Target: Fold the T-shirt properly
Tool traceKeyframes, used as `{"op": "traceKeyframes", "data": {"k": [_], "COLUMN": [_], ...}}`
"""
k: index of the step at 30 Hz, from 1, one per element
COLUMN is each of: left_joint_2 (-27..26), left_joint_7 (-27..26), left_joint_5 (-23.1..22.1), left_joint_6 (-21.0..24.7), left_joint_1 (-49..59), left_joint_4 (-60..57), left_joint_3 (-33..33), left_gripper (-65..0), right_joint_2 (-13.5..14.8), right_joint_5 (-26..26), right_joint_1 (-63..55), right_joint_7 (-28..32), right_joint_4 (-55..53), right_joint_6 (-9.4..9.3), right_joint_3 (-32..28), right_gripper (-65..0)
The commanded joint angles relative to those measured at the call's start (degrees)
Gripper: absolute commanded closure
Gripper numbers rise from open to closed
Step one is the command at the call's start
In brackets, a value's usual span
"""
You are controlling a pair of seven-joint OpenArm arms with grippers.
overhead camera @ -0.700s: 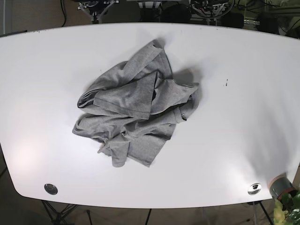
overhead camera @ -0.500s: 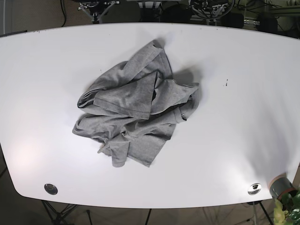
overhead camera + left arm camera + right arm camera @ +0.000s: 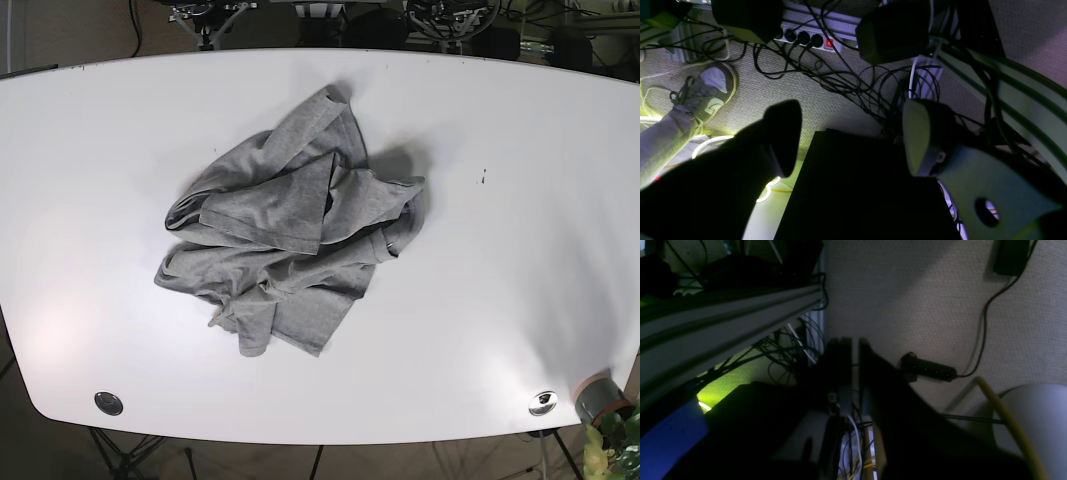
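Note:
A grey T-shirt (image 3: 285, 240) lies crumpled in a heap near the middle of the white table (image 3: 520, 250), with folds overlapping and a sleeve sticking out toward the front. Both grippers show at the top edge of the base view, beyond the table. In the left wrist view my left gripper (image 3: 850, 136) is open and holds nothing, its fingers spread wide over the floor and cables. In the right wrist view my right gripper (image 3: 855, 350) is shut on nothing, its two dark fingers side by side, aimed at the carpet. The T-shirt is out of both wrist views.
Two metal discs (image 3: 108, 403) (image 3: 543, 402) sit near the table's front corners. Under the left gripper are a power strip (image 3: 806, 36), tangled cables, a person's shoe (image 3: 706, 86) and a black box (image 3: 857, 186). A metal rail (image 3: 723, 320) and a black adapter (image 3: 928, 370) lie by the right gripper.

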Motion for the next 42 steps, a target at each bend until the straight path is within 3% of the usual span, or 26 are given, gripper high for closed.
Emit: {"op": "traceKeyframes", "data": {"k": [1, 22, 29, 36, 42], "left_joint_2": [-0.3, 0.7, 2.0, 2.3, 2.6], "left_joint_7": [-0.4, -0.4, -0.2, 0.0, 0.1], "left_joint_5": [0.0, 0.0, 0.1, 0.1, -0.1], "left_joint_6": [0.1, 0.1, 0.1, 0.1, 0.1], "left_joint_1": [1.0, 17.9, 26.1, 34.0, 42.1], "left_joint_4": [0.3, 22.8, 34.0, 45.1, 55.8], "left_joint_3": [0.0, 0.1, 0.1, 0.1, 0.1], "left_gripper": [-43.8, -43.3, -43.3, -43.3, -43.3], "right_joint_2": [0.3, 0.6, 0.7, 2.3, 3.5], "right_joint_5": [0.0, 0.1, -0.4, -0.3, 0.1], "right_joint_1": [-0.2, -14.0, -20.9, -27.7, -34.9], "right_joint_7": [0.5, 0.9, 0.9, 0.8, -2.8], "right_joint_4": [0.2, 14.6, 22.6, 31.7, 42.5], "right_joint_6": [0.10, -0.07, 0.02, 0.10, 0.10], "right_joint_3": [0.2, 0.3, 5.6, 6.0, 7.0], "right_gripper": [-2.7, -2.7, -2.7, -2.7, -2.7]}}
